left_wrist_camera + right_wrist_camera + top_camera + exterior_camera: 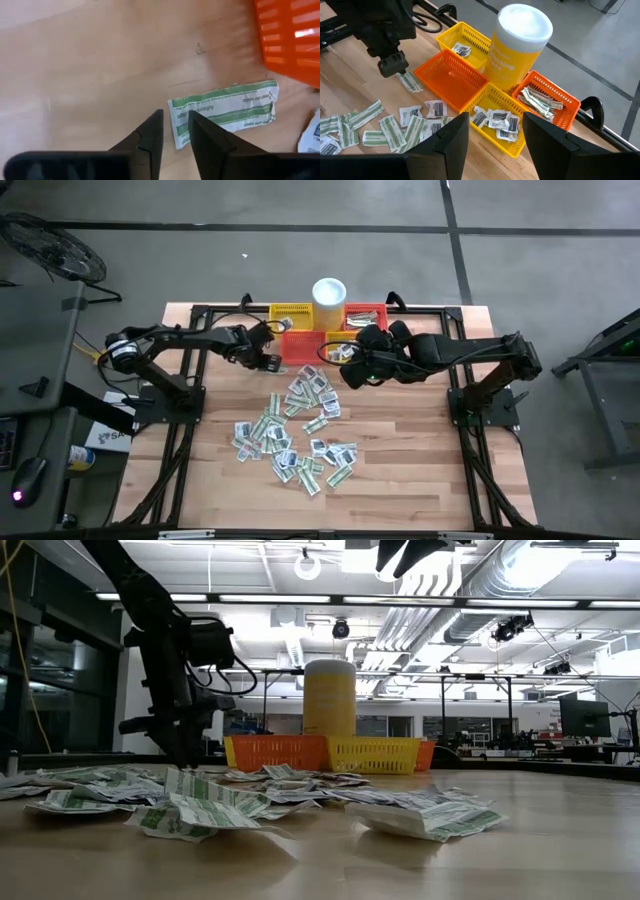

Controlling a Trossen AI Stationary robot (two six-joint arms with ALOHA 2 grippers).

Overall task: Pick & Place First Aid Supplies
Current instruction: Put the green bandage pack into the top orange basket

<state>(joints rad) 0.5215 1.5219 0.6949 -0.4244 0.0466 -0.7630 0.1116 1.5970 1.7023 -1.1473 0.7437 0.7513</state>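
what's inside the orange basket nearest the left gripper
The orange basket shows only its bare mesh floor; no packets are visible in it. Its near wall hides a thin strip of floor. A green-striped packet lies outside on the table, under the left gripper.

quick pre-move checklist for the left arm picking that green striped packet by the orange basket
1. Left gripper low over the green-striped packet: ok.
2. One finger over the packet's end, the other off it over bare table: ok.
3. Packet gripped: cannot tell.
4. Packet lies alone, clear of the orange basket: ok.
5. Right gripper, open, holds nothing, apart from the left: ok.
6. Orange basket has room: ok.
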